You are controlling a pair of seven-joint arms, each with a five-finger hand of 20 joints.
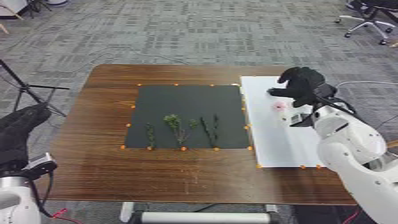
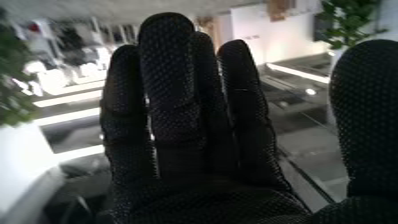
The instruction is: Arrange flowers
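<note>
The right hand [image 1: 305, 86], fingers straight and thumb spread apart, is at the far right part of the white sheet [image 1: 271, 145] on the brown tabletop [image 1: 169, 177], with a pink flower [image 1: 280, 106] lying on the sheet nearby. Green sprigs [image 1: 179, 131] lie side by side on the near part of the dark mat [image 1: 182, 100], while the left hand [image 1: 19, 131] is beside the tabletop's left edge, fingers extended.

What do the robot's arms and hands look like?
Left arm and right arm: glossy white, rounded shells. Left hand and right hand: black fabric gloves; the right's weave looks finely textured in the wrist view. Black cables run beside the left wrist; more dark wiring at the right.
</note>
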